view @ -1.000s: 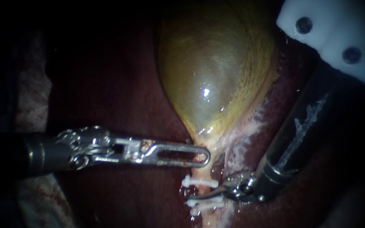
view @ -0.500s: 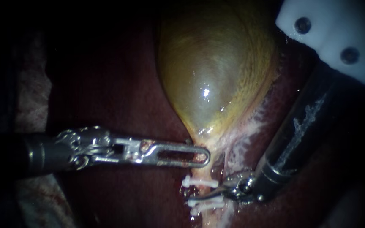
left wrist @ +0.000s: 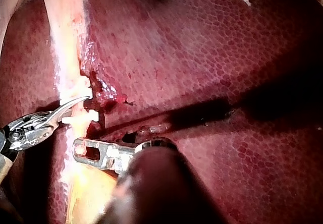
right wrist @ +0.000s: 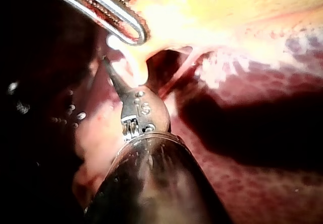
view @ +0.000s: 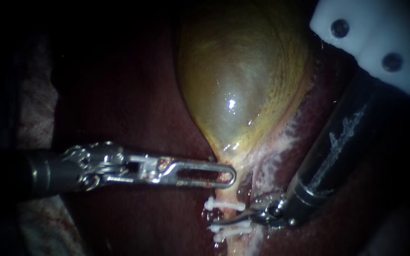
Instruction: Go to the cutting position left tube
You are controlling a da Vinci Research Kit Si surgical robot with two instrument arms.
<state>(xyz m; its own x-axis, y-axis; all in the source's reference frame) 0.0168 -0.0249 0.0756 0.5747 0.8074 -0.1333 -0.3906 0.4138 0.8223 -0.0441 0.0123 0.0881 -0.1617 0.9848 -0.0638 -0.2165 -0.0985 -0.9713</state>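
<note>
gripping the narrow end of the gallbladder (view: 238, 85), the left instrument (view: 226, 175) has its jaws closed on it. the right instrument (view: 224, 221) lays its thin tip across the tube (view: 225, 213) between two white clips (view: 224, 205), just below that grip; whether it is open or closed i cannot tell.

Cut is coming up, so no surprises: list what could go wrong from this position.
1. The tip of the right instrument sits between the white clips, close to both; slight drift could nick or dislodge one.
2. The liver lies right behind the tube; pushing deeper might gouge it.
3. The left instrument holds the gallbladder at its neck, beside the tube; a slip could shift the target.
</note>
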